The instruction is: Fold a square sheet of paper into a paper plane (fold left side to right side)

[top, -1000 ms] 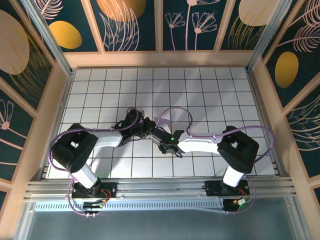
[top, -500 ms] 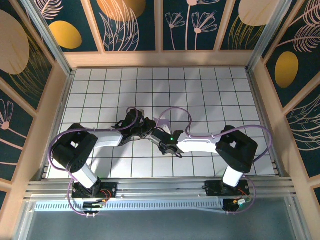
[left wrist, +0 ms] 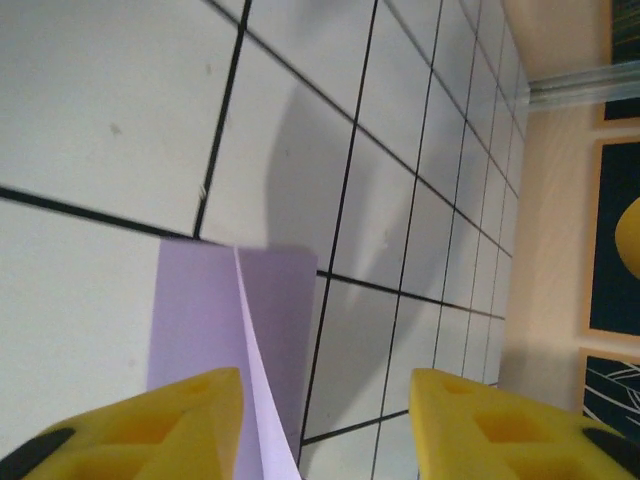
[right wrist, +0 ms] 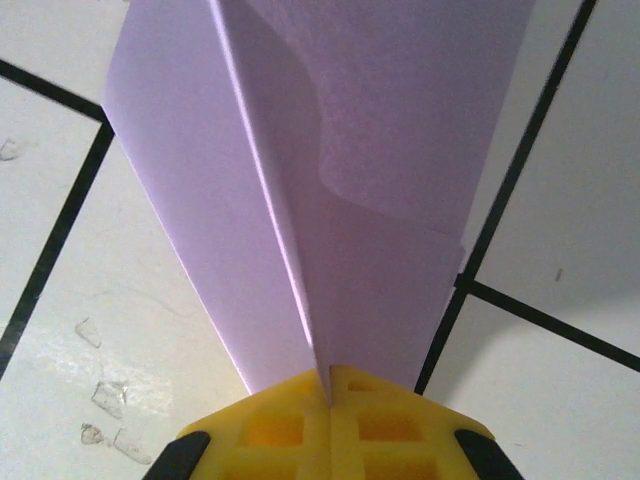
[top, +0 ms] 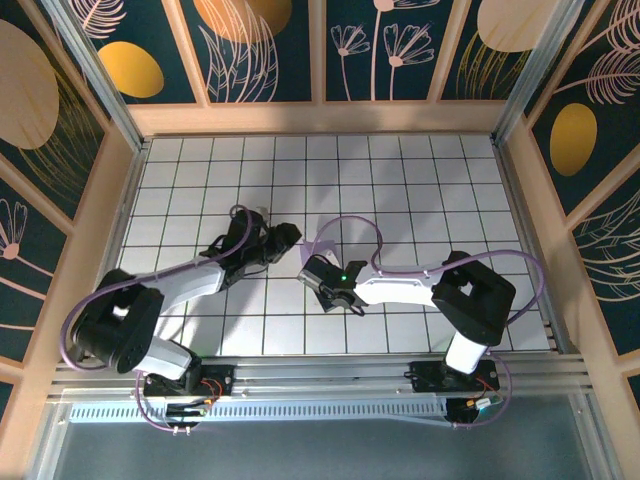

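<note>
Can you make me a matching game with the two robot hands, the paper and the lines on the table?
Things:
1. left hand
2. right hand
3. paper
4. grid lines

Colour or state:
A. purple
B. pinched shut on the paper
C. black
D. open

Pairs: 1-D, 2-B, 3-A, 4-C

Lavender paper plane (right wrist: pixel 380 150), centre crease raised

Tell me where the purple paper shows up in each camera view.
Top: paper a small sliver at centre, above the right hand.
Left wrist: paper bottom left, by the open left hand.
Right wrist: paper upper centre, pinched at the bottom.
Shared landmark: the black tile lines.
</note>
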